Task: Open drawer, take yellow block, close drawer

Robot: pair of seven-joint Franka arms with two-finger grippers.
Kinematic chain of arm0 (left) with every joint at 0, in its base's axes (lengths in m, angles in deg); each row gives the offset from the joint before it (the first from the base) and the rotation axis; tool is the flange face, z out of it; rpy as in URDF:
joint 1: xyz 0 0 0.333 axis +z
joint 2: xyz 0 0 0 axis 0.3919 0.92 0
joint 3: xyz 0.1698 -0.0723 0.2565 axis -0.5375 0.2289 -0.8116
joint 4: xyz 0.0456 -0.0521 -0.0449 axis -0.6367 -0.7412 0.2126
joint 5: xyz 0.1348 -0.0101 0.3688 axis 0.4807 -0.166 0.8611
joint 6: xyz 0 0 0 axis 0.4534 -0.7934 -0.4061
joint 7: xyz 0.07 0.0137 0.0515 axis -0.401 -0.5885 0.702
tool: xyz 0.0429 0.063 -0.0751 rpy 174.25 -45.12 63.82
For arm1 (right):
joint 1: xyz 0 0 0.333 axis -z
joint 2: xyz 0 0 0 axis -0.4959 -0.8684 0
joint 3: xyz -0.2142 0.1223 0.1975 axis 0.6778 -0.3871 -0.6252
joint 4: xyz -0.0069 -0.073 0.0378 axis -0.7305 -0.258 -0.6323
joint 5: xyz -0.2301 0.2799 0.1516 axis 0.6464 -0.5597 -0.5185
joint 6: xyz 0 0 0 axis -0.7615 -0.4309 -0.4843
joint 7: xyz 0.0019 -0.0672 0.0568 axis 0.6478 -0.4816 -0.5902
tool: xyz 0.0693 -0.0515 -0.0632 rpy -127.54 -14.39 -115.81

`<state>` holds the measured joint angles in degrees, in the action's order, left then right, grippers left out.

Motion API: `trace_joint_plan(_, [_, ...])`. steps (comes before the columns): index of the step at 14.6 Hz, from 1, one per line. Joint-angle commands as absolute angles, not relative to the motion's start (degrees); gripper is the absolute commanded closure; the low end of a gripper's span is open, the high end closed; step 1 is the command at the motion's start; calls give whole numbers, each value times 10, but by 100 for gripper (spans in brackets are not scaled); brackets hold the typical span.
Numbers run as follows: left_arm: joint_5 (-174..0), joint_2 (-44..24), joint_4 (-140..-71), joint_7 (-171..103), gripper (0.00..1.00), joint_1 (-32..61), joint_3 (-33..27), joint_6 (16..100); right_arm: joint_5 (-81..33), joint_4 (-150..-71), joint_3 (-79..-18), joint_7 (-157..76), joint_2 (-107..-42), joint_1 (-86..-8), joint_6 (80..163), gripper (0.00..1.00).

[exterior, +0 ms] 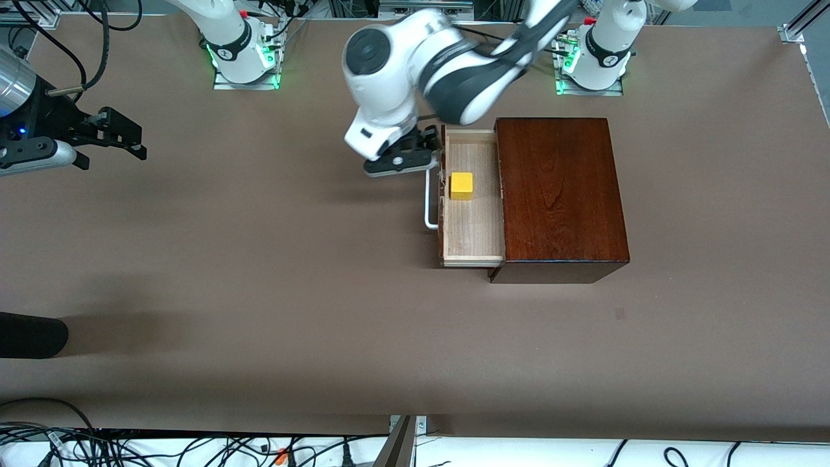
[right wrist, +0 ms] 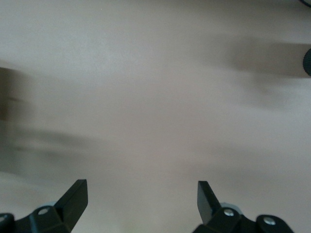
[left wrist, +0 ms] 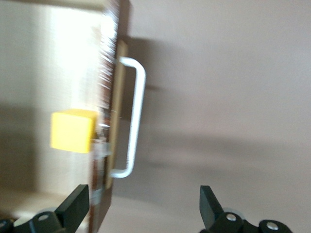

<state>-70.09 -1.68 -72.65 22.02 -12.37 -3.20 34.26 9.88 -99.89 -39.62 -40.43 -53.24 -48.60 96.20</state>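
Pale light-wood drawer (exterior: pixel 472 227) with dark reddish front and white U-shaped bar handle (exterior: pixel 429 204) stands pulled out of glossy mahogany-coloured box (exterior: pixel 561 194). Small bright yellow block (exterior: pixel 462 185) sits inside the tray. Left gripper (exterior: pixel 407 157) over handle's upper end, jaws spread, empty. Right gripper (exterior: pixel 123 137) waits over bare table (exterior: pixel 259 292) at right arm's end, jaws apart.

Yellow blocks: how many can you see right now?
1. The yellow block lies in the open drawer, close to its front with the white handle. The closed part of the wooden box could hide more.
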Motion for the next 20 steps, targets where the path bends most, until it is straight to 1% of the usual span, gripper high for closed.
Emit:
trace_joint_plan(1, [-744, -98, -744, 175, 0, -39, -26, 280, 90, -998, -396, -407, -532, -483, 956, 0])
trace_joint_plan(3, [-772, -144, -756, 98, 0, 20, -26, 231, 90, -998, -396, -407, -532, -483, 956, 0])
trace_joint_plan(5, [-778, -187, -781, 43, 0, 70, -26, 201, 90, -997, -397, -402, -532, -483, 957, 0])
trace_joint_plan(7, [-781, -232, -822, -12, 0, 107, -26, 196, 90, -995, -397, -400, -532, -484, 958, 0])
trace_joint_plan(11, [-803, -306, -903, -130, 0, 218, -27, 200, 88, -991, -403, -407, -537, -498, 965, 0])
trace_joint_plan(13, [-806, -322, -917, -184, 0, 230, -49, 201, 90, -991, -403, -402, -541, -533, 965, 0])
trace_joint_plan(15, [-805, -339, -935, -226, 0, 216, -102, 203, 91, -992, -403, -401, -542, -567, 963, 0])
trace_joint_plan(17, [-805, -358, -963, -280, 0, 211, -141, 221, 91, -992, -403, -401, -546, -598, 966, 0])
trace_joint_plan(20, [-799, -380, -1004, -345, 0, 210, -167, 258, 92, -991, -403, -408, -567, -675, 983, 0])
